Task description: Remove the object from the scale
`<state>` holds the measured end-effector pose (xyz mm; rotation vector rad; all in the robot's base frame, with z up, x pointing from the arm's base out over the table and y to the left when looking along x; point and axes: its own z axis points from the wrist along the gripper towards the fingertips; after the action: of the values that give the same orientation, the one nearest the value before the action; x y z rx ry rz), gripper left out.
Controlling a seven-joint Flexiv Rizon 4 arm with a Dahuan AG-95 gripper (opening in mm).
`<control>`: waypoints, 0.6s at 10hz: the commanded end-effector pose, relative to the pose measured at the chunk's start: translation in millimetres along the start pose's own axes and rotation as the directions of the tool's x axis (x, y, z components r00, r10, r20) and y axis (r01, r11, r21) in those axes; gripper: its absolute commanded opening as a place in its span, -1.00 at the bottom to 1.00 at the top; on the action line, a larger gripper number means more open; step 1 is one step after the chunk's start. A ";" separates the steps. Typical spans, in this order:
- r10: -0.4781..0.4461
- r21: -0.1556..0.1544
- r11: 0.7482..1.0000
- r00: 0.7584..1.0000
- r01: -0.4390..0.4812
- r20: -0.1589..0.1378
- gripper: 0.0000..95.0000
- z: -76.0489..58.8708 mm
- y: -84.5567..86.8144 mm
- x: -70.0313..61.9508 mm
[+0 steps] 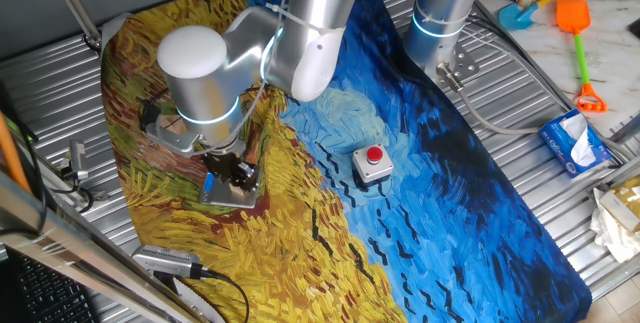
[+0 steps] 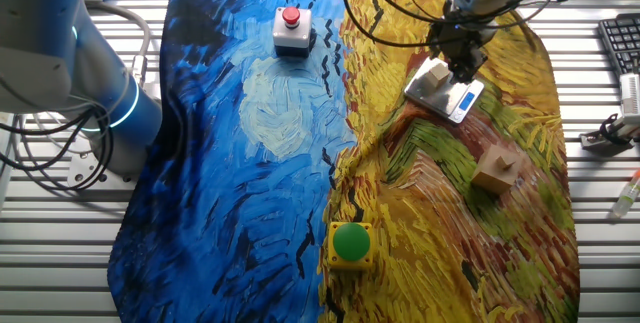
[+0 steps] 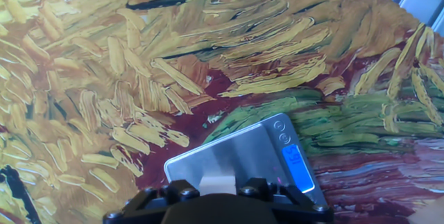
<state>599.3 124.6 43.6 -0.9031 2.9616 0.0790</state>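
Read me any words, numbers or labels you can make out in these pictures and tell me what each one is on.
No text can be read in any view.
Scale: its blue display is lit, but the digits are blurred.
Blue tissue pack: some print, too small to read.
Red button and green button: no marking visible.

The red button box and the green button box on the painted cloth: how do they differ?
The red button box has a grey housing; the green button box has a yellow one. The red button box sits on the blue part of the cloth, the green button box at the seam where blue meets yellow. The green button looks wider than the red one. Both are small boxes with one round button on top.
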 end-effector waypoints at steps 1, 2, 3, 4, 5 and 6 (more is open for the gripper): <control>0.006 0.008 1.000 1.000 -0.006 -0.002 -1.00 2.4 -0.4 0.7; 0.011 0.012 1.000 1.000 -0.011 -0.004 -1.00 2.7 -0.4 0.9; 0.012 0.018 1.000 1.000 -0.012 -0.007 -1.00 2.6 -0.4 0.9; 0.014 0.019 1.000 1.000 -0.014 -0.007 -1.00 1.7 -0.4 0.8; 0.015 0.020 1.000 1.000 -0.015 -0.007 -1.00 1.0 -0.4 0.7; 0.017 0.020 1.000 1.000 -0.017 -0.007 -1.00 -0.3 -0.7 0.6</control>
<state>599.7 123.3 44.7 -0.8770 2.9694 0.0464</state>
